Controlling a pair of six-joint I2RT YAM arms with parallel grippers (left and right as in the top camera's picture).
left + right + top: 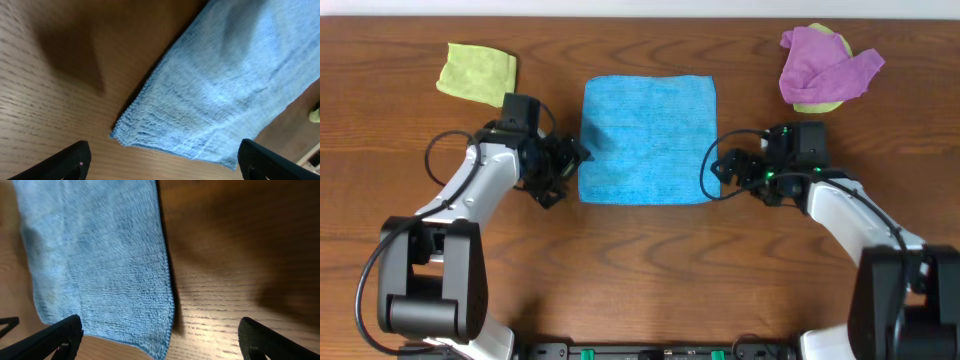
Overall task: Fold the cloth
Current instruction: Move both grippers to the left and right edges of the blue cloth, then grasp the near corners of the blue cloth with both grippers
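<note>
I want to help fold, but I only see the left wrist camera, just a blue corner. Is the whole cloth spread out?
Observer: Yes, the blue cloth lies open as a square in the middle of the table, not folded yet.
Operator: Where's the other hand?
Observer: The right hand is open beside the cloth's near right corner, holding nothing.
Operator: Any other cloths?
Observer: A yellow-green cloth far left, a purple cloth far right.
</note>
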